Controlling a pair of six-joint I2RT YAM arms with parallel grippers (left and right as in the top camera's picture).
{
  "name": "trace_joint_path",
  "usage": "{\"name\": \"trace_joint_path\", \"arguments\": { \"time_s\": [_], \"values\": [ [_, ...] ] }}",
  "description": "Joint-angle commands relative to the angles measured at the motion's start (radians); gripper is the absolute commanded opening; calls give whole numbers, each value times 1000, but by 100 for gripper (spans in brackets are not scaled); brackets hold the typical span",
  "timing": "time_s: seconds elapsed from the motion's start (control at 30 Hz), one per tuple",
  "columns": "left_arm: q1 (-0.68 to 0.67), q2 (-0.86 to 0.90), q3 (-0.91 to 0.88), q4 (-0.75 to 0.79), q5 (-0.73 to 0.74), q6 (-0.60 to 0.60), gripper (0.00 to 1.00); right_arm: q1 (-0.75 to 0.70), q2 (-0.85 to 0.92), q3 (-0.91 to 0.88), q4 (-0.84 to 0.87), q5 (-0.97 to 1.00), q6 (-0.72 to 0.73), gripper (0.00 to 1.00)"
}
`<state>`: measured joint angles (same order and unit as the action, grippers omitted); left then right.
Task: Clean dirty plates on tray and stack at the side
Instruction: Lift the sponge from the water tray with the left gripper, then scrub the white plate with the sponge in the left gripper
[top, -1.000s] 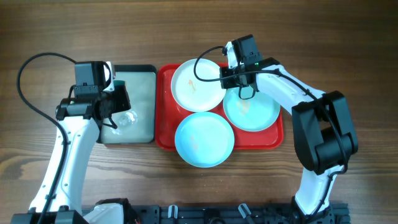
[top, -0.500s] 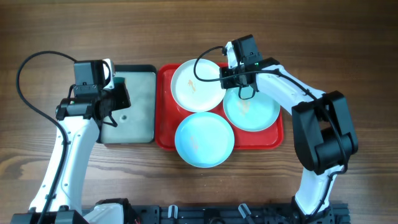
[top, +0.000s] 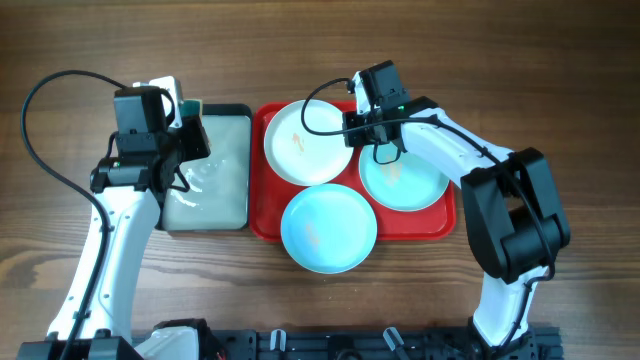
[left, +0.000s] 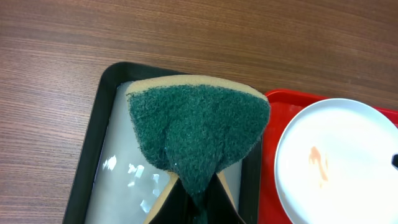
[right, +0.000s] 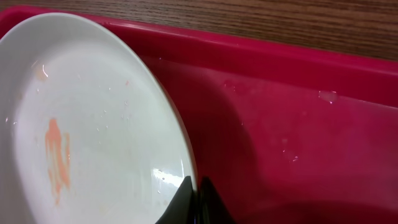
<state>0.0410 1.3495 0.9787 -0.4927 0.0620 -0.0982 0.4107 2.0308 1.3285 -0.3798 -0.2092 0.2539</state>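
The white plate (top: 308, 143) with an orange smear lies at the back left of the red tray (top: 264, 212), its right rim pinched by my shut right gripper (top: 353, 125). In the right wrist view the fingertips (right: 186, 198) clamp that plate's (right: 93, 118) edge, which stands raised over the tray floor (right: 298, 124). Two aqua plates sit in the tray, one at the right (top: 404, 176) and one at the front (top: 329, 227). My left gripper (top: 187, 140) is shut on a green scouring sponge (left: 196, 124), which it holds above the small tray.
The black-rimmed tray (top: 218, 198) with a wet pale inside sits just left of the red tray, the two rims almost touching. Bare wooden table (top: 560, 80) lies behind and to the right. The white plate (left: 339, 162) shows at the right of the left wrist view.
My right gripper has pulled the white plate a little to the left by its rim. The left gripper has moved toward the back of the black-rimmed tray with the sponge.
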Motion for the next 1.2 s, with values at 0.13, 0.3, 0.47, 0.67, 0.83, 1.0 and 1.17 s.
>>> {"name": "trace_joint_path", "arguments": {
  "time_s": [0.13,0.3,0.47,0.67,0.83,1.0,1.17],
  "values": [
    [-5,1,-4,11,15,5,4,2,16,-15,5,-16,39,4],
    [-5,1,-4,79,16,-72,4,2,16,-15,5,-16,64,4],
    [-47,1,-3,168,16,-118,4,2,25,-15,2,-16,64,4],
    [-57,14,71,82,18,-89,4,2,26,-15,2,-31,91,4],
    [-130,35,76,130,20,-94,4,3,26,-15,5,-84,98,4],
    [-228,126,76,166,20,-158,4,5,26,-15,1,-83,116,4],
    [-303,235,76,192,18,-222,4,7,28,-15,2,-83,116,4]
  ]
}}
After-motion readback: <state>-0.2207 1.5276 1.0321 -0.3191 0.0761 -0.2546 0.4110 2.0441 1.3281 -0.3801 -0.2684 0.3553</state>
